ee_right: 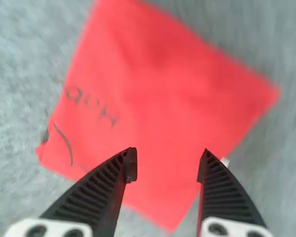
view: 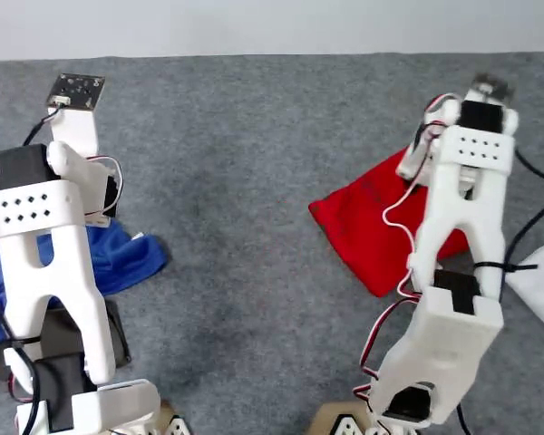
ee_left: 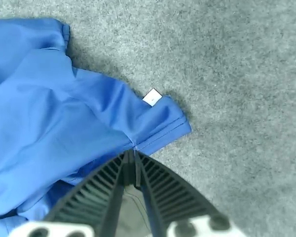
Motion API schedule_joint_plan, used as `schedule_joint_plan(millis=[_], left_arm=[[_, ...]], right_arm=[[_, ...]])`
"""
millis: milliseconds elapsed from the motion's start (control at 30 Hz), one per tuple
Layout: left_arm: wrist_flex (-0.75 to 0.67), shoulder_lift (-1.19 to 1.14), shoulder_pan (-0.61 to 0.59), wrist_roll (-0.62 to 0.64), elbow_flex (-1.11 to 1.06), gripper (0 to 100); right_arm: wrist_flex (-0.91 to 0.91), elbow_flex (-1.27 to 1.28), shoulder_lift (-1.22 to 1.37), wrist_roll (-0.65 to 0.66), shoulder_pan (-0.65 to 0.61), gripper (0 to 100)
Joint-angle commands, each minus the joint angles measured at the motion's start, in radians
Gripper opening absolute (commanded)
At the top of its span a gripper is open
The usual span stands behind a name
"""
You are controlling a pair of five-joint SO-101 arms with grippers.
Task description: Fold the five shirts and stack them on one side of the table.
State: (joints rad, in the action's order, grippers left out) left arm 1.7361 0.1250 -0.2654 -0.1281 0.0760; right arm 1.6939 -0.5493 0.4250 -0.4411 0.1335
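Observation:
A blue shirt (ee_left: 54,123) lies crumpled on the grey table, and its hem and creases run below my left gripper (ee_left: 133,157), which is shut on nothing above the cloth at the hem near a small white tag (ee_left: 152,97). From above, the blue shirt (view: 118,254) spreads out from under the left arm. A folded red shirt (ee_right: 158,108) with dark print lies flat below my right gripper (ee_right: 165,165), which hangs open above it without touching. In the high view the red shirt (view: 367,227) is partly covered by the right arm.
A white shirt (view: 539,281) pokes in at the right edge. Dark grey cloth (view: 72,331) lies under the left arm near the front left. The grey carpeted table (view: 245,181) stretches between the two arms.

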Motion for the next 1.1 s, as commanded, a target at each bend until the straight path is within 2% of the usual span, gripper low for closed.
schedule_joint_plan(millis=[0,167,233,467,767,967,1067], left_arm=[[0.015,0.038,0.003,-0.008,0.002,1],[0.015,0.038,0.003,-0.008,0.002,1],[0.015,0.038,0.003,-0.008,0.002,1],[0.017,0.038,0.003,-0.008,0.002,1],[0.017,0.038,0.003,-0.008,0.002,1],[0.017,0.038,0.003,-0.008,0.002,1],[0.017,0.038,0.002,-0.008,0.002,1]], right_arm=[[0.084,-0.058,-0.067,-0.133,-0.036,22.1],[0.065,-0.005,-0.067,-0.206,-0.036,37.7],[0.030,0.035,-0.067,-0.229,-0.038,40.2],[-0.162,0.204,-0.022,-0.264,-0.039,40.2],[-0.318,0.219,0.234,-0.313,-0.039,40.1],[-0.351,0.215,0.323,-0.321,-0.050,40.0],[-0.348,0.215,0.318,-0.316,-0.051,33.6]])
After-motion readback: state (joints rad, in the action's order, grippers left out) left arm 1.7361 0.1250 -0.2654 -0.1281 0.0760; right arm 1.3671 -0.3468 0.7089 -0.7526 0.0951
